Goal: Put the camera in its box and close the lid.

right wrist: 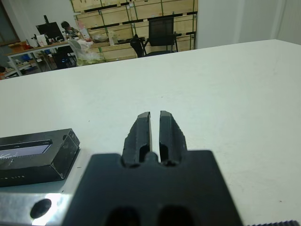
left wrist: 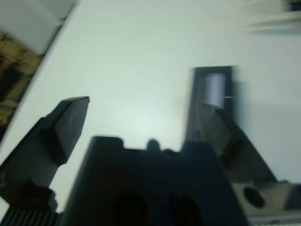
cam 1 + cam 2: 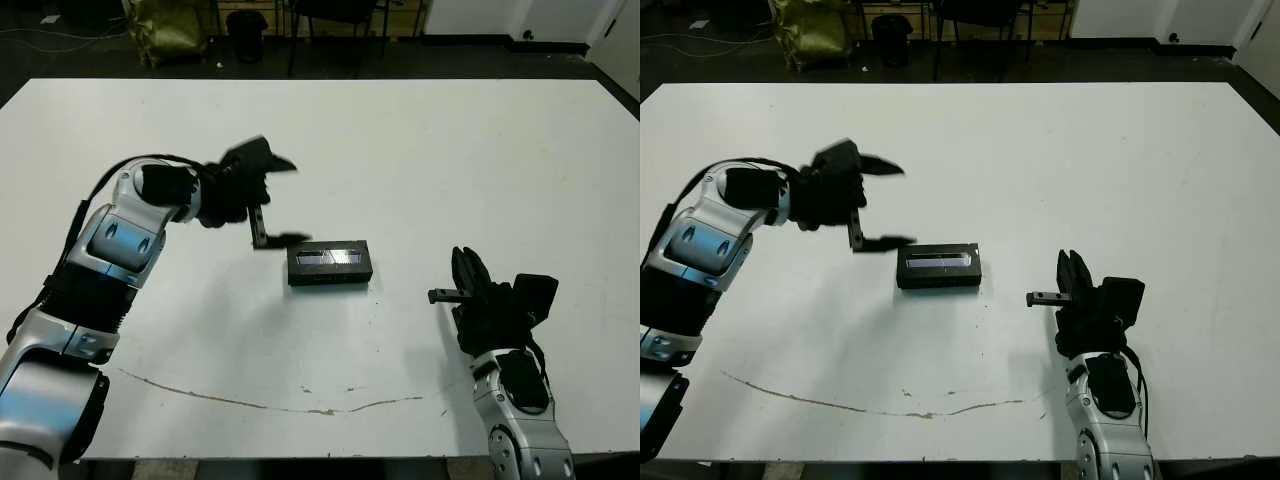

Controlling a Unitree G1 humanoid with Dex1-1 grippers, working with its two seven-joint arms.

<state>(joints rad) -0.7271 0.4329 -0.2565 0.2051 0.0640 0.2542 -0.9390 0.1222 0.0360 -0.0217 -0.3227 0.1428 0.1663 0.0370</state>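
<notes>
The lid (image 3: 331, 258), black with a pale grey-lilac stripe along its top, sits on the box (image 3: 331, 274) near the middle of the white bench (image 3: 450, 170). Lid and box edges line up, so the box reads as closed. The camera is not visible in any view.

Left end effector (image 3: 277, 202): located just beside the box, on the box's far-left corner side. Its two black fingers are spread wide. One finger (image 3: 268, 160) points away above the bench, blurred. The other finger (image 3: 283, 240) reaches to just beside the box's left end. Whether that fingertip touches the lid cannot be determined. The left wrist view shows the same spread fingers, with the striped lid (image 2: 214, 89) beyond the nearer one. Nothing is held between them.

Right end effector (image 1: 154, 123): located to the right of the box and nearer the robot, apart from it, with bare bench between. Its fingers (image 1: 142, 129) are pressed together, with only a narrow slit between them, and they pinch nothing. In the right wrist view, the closed box (image 1: 35, 155) lies off to one side of the fingers.

A thin brownish mark (image 3: 260, 400) runs across the bench on the robot's side of the box. Beyond the far bench edge from the box stand a black chair (image 1: 162, 33) and stacked wooden crates (image 1: 136, 14).
</notes>
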